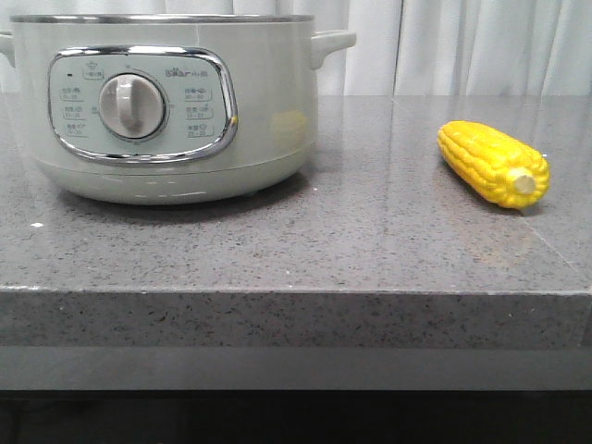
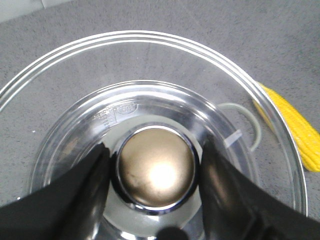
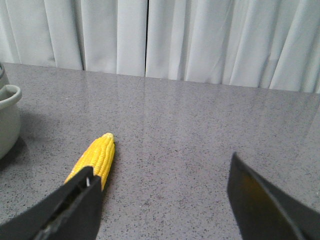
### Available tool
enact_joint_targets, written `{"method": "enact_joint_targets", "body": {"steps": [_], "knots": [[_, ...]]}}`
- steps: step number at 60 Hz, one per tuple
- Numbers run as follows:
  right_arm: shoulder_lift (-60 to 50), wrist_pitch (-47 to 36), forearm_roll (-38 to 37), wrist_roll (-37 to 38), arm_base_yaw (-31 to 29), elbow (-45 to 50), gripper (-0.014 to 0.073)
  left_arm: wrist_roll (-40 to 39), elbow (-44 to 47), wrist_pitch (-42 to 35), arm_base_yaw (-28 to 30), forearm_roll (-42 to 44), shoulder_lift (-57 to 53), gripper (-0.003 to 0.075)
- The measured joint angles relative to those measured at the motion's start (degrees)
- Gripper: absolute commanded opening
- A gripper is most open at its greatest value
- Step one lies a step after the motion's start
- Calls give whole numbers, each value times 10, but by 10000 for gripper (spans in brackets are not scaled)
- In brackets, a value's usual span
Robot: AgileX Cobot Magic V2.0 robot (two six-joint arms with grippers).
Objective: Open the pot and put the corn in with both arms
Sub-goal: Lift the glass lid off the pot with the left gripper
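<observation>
The pale grey-green pot (image 1: pixel 176 102) stands at the left of the stone counter, its dial facing me. The yellow corn (image 1: pixel 493 164) lies to its right, stub end toward the front. Neither arm shows in the front view. In the left wrist view my left gripper (image 2: pixel 155 150) is shut on the bronze knob (image 2: pixel 156 170) of a glass lid (image 2: pixel 165 45), one black finger pressed against each side. Through the glass I see the steel pot mouth (image 2: pixel 150 100) smaller below. My right gripper (image 3: pixel 160 167) is wide open well above the counter, the corn (image 3: pixel 95 157) just beyond one finger.
White curtains (image 3: pixel 165 35) hang behind the counter. The pot's side handle (image 3: pixel 7 97) shows at the edge of the right wrist view. The counter's front edge (image 1: pixel 296 291) runs across the front view. Corn (image 2: pixel 295 130) also appears beside the lid rim.
</observation>
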Motion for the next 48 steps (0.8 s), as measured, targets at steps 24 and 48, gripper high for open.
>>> {"method": "enact_joint_targets", "body": {"steps": [24, 48], "knots": [[0, 0, 0, 0, 0, 0, 544, 0, 258, -56, 0, 0, -214, 218], [3, 0, 0, 0, 0, 0, 544, -6, 523, -88, 0, -1, -492, 218]]}}
